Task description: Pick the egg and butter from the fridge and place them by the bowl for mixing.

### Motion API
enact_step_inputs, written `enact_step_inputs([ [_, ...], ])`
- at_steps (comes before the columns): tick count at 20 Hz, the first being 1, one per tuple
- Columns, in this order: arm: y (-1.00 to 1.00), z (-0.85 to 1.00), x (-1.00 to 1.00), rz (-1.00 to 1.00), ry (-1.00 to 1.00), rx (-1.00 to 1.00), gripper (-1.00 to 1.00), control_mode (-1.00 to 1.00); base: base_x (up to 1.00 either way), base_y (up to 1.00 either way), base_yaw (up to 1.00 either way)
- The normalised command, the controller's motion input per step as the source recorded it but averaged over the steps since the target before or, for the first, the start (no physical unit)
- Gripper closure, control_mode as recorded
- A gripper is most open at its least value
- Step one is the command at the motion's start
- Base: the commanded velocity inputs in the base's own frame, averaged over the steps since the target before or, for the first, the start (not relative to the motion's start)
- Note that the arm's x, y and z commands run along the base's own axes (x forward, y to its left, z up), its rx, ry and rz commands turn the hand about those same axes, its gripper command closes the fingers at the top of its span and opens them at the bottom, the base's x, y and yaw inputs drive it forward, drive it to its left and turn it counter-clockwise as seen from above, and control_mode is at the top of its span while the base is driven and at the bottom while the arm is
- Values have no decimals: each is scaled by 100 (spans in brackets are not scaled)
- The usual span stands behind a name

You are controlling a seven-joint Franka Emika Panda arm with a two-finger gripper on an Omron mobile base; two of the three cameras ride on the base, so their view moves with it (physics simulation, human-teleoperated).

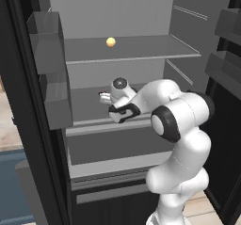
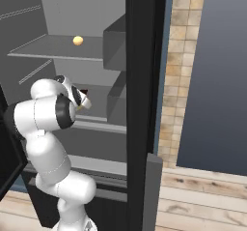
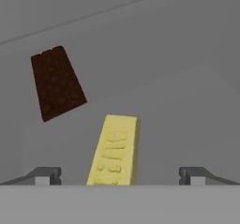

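In the hand view the butter (image 3: 115, 150) lies low centre on the fridge (image 1: 141, 50) shelf, long axis running away between the wide-open, empty gripper (image 3: 120, 175) tips, slightly left of midway.

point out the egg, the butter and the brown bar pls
egg (image 1: 110, 42): left base view, centre of the ball on the upper fridge shelf.
butter (image 3: 115, 150): hand view, middle of the stick's top face.
brown bar (image 3: 57, 82): hand view, middle of its flat face.
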Motion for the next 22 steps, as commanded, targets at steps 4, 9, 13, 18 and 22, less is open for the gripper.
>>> enact_step_inputs([
  [4, 3, -18, 17, 0, 3, 0, -100, -100, 0, 0, 0],
  [9, 0, -36, 2, 0, 10, 0, -100, -100, 0, 0, 0],
  [13, 0, -42, 3, 0, 11, 0, -100, -100, 0, 0, 0],
  [18, 1, -97, -4, 5, 13, -2, 100, -100, 0, 0, 0],
  [22, 0, -3, 0, 0, 0, 0, 100, -100, 0, 0, 0],
])
